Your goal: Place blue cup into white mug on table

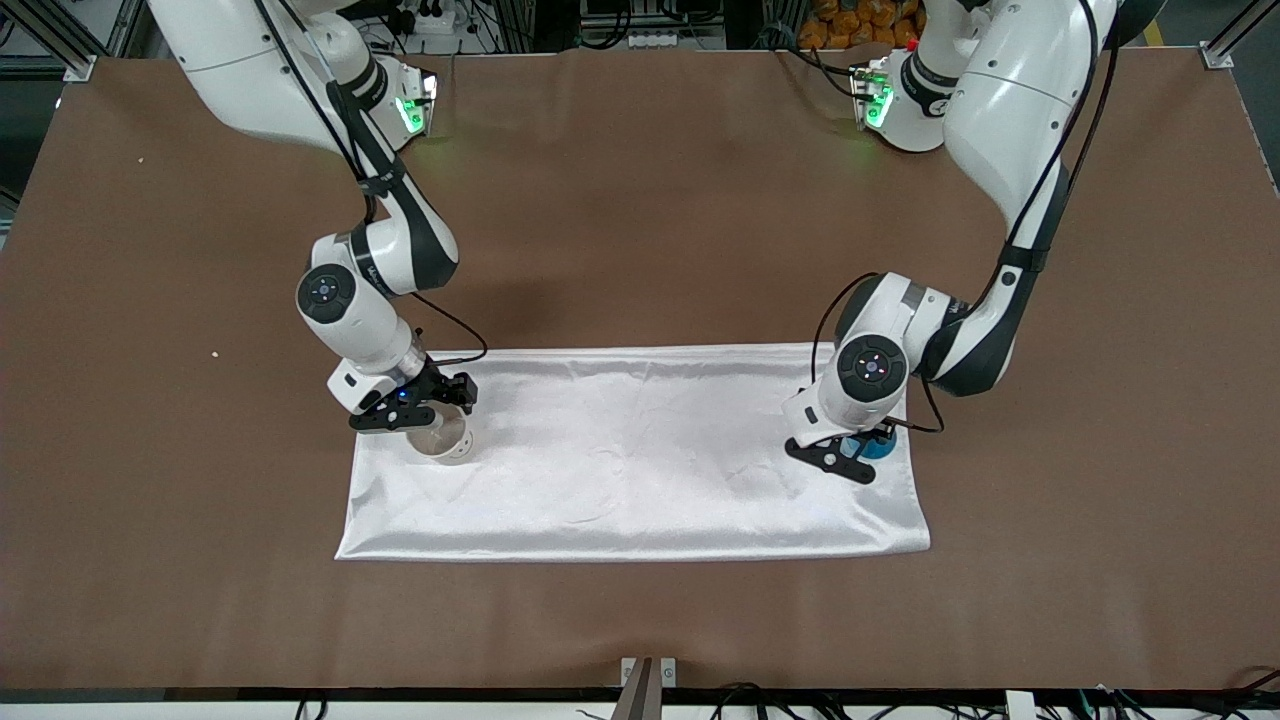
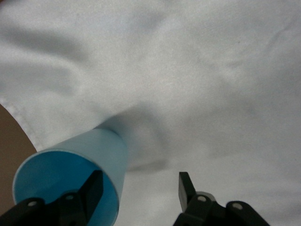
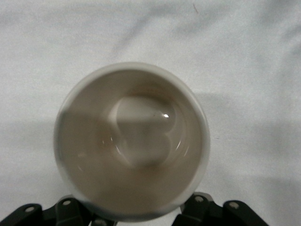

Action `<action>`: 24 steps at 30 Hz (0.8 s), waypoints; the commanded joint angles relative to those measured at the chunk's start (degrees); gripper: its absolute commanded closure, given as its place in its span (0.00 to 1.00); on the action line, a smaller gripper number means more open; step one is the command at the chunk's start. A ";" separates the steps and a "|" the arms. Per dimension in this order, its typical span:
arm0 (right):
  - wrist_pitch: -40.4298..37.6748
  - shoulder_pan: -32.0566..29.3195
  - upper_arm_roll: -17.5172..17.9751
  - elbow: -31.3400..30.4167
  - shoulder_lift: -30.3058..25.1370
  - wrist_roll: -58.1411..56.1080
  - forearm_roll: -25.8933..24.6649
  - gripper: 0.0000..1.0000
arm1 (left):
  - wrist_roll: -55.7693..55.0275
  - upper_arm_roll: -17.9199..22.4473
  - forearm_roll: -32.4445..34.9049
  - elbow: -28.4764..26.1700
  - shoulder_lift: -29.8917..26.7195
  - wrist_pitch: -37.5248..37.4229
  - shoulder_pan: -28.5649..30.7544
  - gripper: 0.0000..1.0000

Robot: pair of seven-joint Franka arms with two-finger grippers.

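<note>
The blue cup (image 1: 880,446) stands on the white cloth at the left arm's end, mostly hidden by the left gripper (image 1: 850,455). In the left wrist view the cup (image 2: 89,150) shows its bright blue inside. The left gripper (image 2: 138,181) is open, with one finger (image 2: 92,188) inside the cup and the other finger (image 2: 185,187) outside, so the cup's wall lies between them. The white mug (image 1: 445,441) stands on the cloth at the right arm's end. The right gripper (image 1: 425,410) is low over it. The mug (image 3: 131,141) is empty, and its handle is hidden.
The shiny white cloth (image 1: 640,470) lies across the middle of the brown table (image 1: 640,200), nearer the front camera than both arm bases. A few small crumbs (image 1: 214,354) lie on the table toward the right arm's end.
</note>
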 commanded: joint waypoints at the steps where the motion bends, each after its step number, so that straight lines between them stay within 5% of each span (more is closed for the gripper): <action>1: 0.99 0.35 -0.17 1.25 1.51 0.53 0.43 0.66 | 0.68 -0.16 1.33 -0.15 -0.16 0.50 0.18 1.00; 5: 1.43 0.35 -0.17 1.16 1.51 0.53 0.43 0.88 | 0.86 -0.16 1.33 -0.24 -0.16 0.50 0.53 1.00; 9: 1.52 0.53 -0.17 1.16 1.51 0.44 0.34 0.97 | 0.86 -0.16 1.33 -0.68 -0.25 0.50 0.79 1.00; 24: 0.55 2.46 -0.17 -1.12 -1.74 1.93 0.43 0.99 | 0.77 0.19 1.33 -0.77 -2.36 -1.61 1.14 1.00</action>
